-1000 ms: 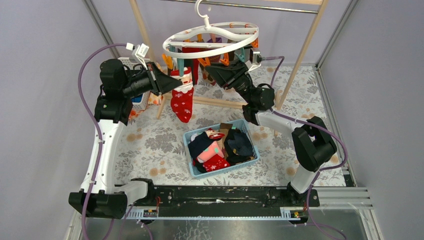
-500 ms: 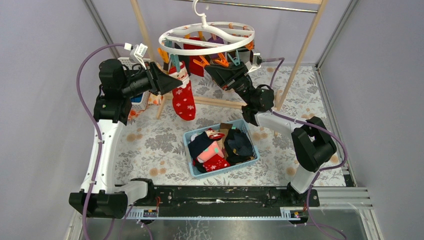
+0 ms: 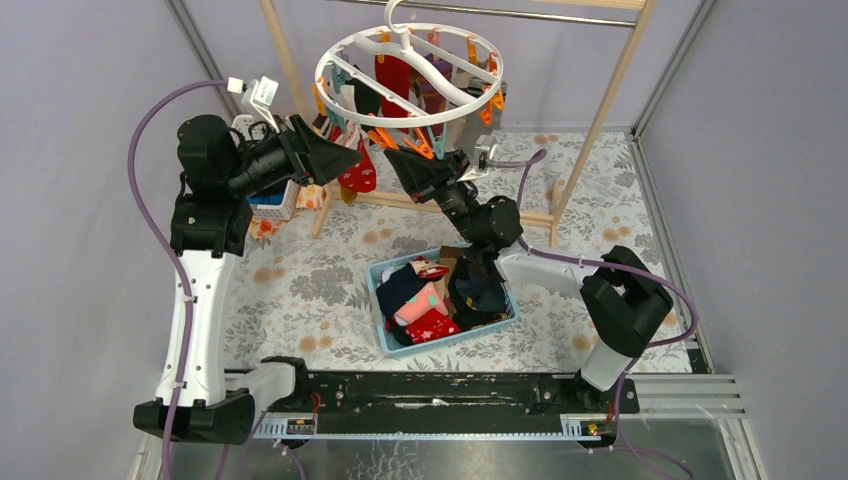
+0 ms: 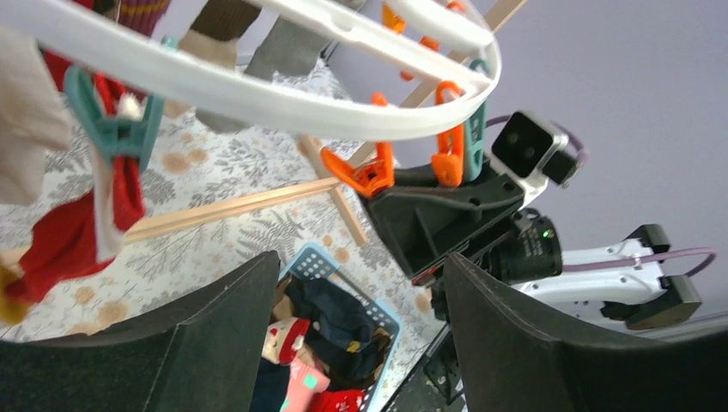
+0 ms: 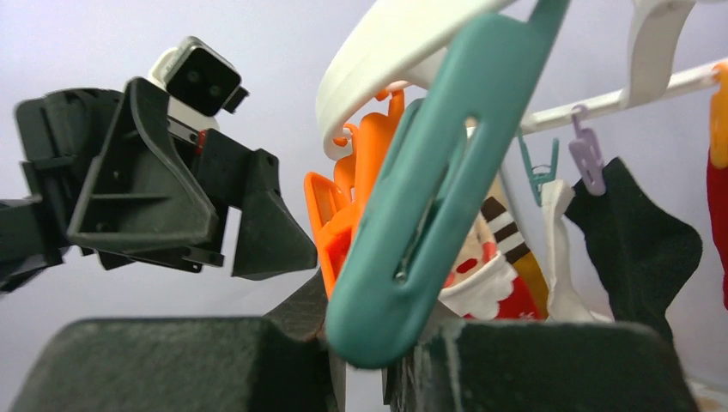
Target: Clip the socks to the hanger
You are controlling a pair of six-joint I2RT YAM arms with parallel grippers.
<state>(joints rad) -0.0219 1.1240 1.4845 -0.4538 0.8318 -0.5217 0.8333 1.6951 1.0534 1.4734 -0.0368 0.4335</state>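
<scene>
The white ring hanger (image 3: 352, 51) hangs tilted from the rail, its near rim pulled low. A red sock with white patterns (image 3: 357, 172) hangs from a teal clip (image 4: 113, 120) on the left rim. My left gripper (image 3: 346, 157) is open just left of that sock, with nothing between its fingers (image 4: 360, 262). My right gripper (image 3: 397, 163) is shut on a teal clip (image 5: 429, 197) at the hanger's near rim (image 5: 369, 345), orange clips (image 5: 352, 206) beside it. More socks (image 3: 432, 300) lie in the blue basket (image 3: 381, 275).
The tall wooden rail frame (image 3: 603, 115) stands behind the hanger, its low crossbar (image 3: 392, 200) on the floral table. A small white basket (image 3: 272, 205) sits by the left arm. Other socks (image 5: 635, 232) hang from the hanger's far side.
My left gripper opened, let go of the red sock and rose a little. The right gripper closed on the clip and pulled the rim down and left, tilting the hanger.
</scene>
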